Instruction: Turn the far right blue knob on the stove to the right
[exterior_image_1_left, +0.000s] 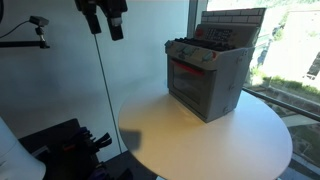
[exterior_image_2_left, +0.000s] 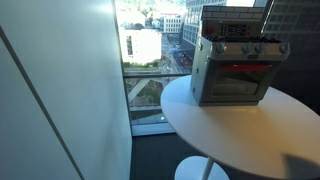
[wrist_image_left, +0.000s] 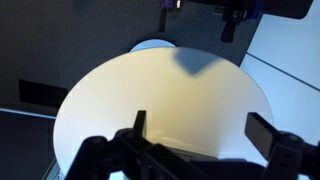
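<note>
Our end effector (exterior_image_1_left: 106, 30) hangs high above the bench (exterior_image_1_left: 200, 140). Its fingers (wrist_image_left: 140, 125) are spread wide with nothing between them. In the wrist view we look straight down on bare bench (wrist_image_left: 120, 100); only the stove's edge is in that picture, so we are not yet over it or facing it.

In an exterior view the stove (exterior_image_1_left: 205, 75) stands on the far part of the bench, well apart from the end effector, lower and off to the right of the picture. The knob row (exterior_image_1_left: 192, 52) runs level along the top front edge, above the dark window (exterior_image_1_left: 185, 78). In the opposite exterior view the stove (exterior_image_2_left: 235, 70) faces the camera and the knob row (exterior_image_2_left: 248, 48) runs left to right. Our target should be at its right end, though we cannot make out each knob's colour. We judge the move calls for descending and swinging round to meet that front face head-on.
</note>
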